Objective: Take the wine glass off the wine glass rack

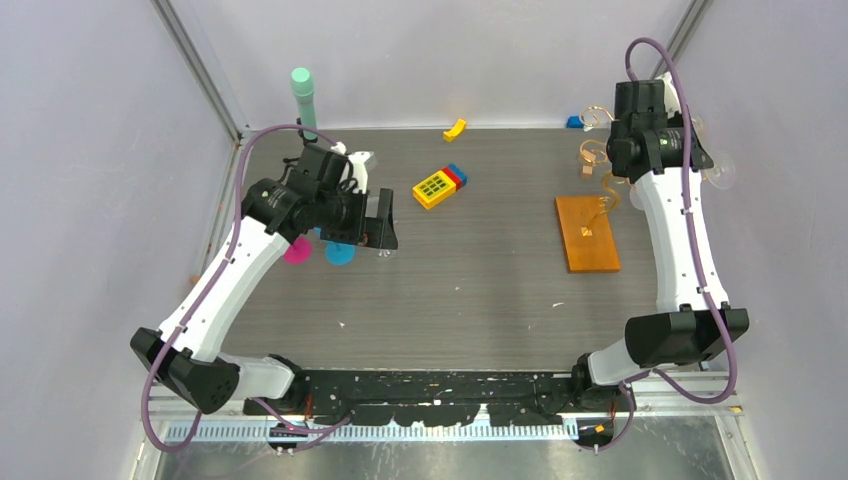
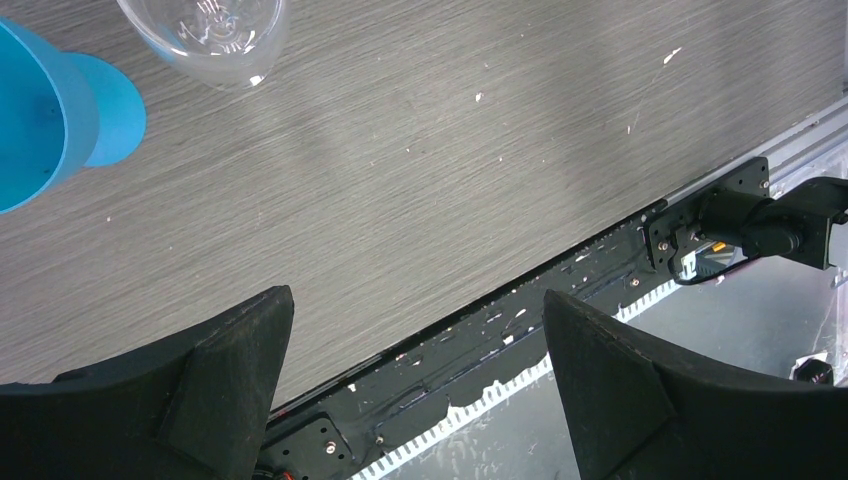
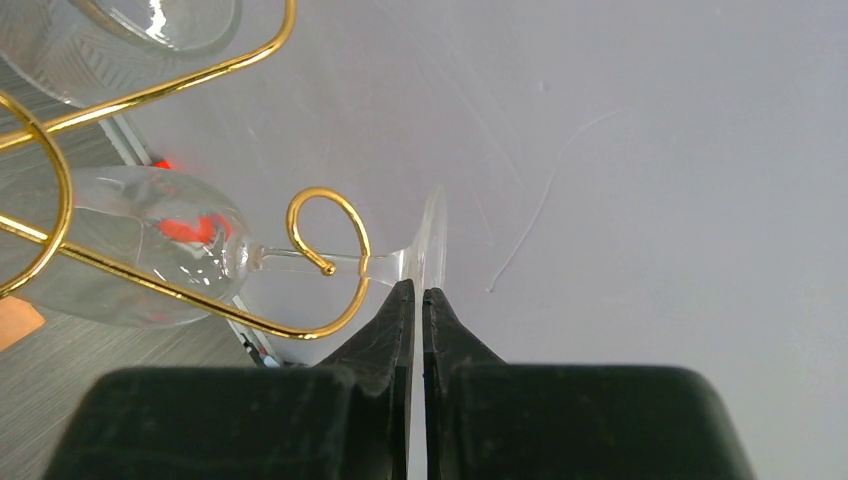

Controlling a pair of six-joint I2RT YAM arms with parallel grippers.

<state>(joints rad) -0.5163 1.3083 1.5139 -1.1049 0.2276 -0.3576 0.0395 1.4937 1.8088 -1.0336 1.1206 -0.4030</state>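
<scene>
Hanging on the wine glass rack (image 1: pixel 587 235) far right, the wine glass (image 3: pixel 150 245) has its foot clamped in R gripper (image 3: pixel 420 300) jaws; L gripper (image 2: pixel 416 300) jaws apart.

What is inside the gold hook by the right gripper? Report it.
The wine glass stem passes through the wine glass rack's hook. The right gripper is shut on the foot, whose lower part its fingers hide.

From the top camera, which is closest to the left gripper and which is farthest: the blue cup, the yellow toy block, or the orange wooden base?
Starting from the left gripper:
1. blue cup, right beside it on the left.
2. yellow toy block, a bit farther back.
3. orange wooden base, far over on the right.
</scene>
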